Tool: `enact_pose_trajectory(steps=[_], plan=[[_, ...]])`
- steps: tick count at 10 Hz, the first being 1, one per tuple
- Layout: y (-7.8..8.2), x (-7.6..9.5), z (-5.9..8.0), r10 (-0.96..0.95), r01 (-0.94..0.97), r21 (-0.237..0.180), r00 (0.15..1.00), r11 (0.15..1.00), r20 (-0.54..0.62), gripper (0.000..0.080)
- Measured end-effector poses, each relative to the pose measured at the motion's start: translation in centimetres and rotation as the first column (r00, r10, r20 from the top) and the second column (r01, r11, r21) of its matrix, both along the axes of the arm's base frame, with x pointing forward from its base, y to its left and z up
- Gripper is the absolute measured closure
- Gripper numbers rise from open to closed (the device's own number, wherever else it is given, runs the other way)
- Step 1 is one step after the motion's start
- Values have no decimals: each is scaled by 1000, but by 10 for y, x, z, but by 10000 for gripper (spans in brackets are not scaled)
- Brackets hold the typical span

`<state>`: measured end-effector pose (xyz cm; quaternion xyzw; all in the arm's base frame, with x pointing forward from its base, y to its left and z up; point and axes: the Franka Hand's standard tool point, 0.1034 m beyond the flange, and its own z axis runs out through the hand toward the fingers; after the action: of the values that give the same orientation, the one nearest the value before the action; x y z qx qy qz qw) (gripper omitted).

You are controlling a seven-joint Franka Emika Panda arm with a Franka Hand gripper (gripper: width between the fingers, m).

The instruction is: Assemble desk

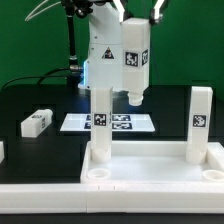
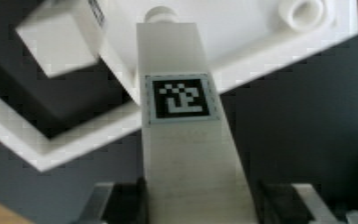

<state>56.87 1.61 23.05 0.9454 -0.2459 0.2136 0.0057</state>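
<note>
The white desk tabletop lies at the front with its raised rim and round corner sockets up. Two white tagged legs stand upright in it, one toward the exterior view's left and one on the right. My gripper is shut on a third leg and holds it vertical, peg end down, above the tabletop. In the wrist view this held leg runs out from between my fingers, over a tabletop part with a socket. A loose leg lies on the black table at the left.
The marker board lies flat on the black table behind the tabletop. A small white piece shows at the exterior view's left edge. A green backdrop and cables stand behind the arm.
</note>
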Motion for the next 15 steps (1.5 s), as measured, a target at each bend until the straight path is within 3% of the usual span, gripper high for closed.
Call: enact_pose_trajectory(steps=[1,4,5,6,7,8,9,10,13,15], plan=[[4,-4,-5,3,-2,-7,999,1000,47,511],[7,-1,-8,-13,13,23,1000,1000,17,511],[20,13,-9,-26,25,45,1000,999,9,511],[34,31,-6,-22,21,34,1000,999,12,511],[54,51,-2,-18,18,12,1000,1000,1,511],[75,61,0,20,-19,-18,1000,1000,5,511],[92,59,-2,32,-31,-22,999,999,6,511],[109,52,-9,14,-14,1,1000,1000,-3,511],[112,52,-11,45,-44,16,999,999,-11,511],[120,39,-34,93,-96,56,994,994,52,511]])
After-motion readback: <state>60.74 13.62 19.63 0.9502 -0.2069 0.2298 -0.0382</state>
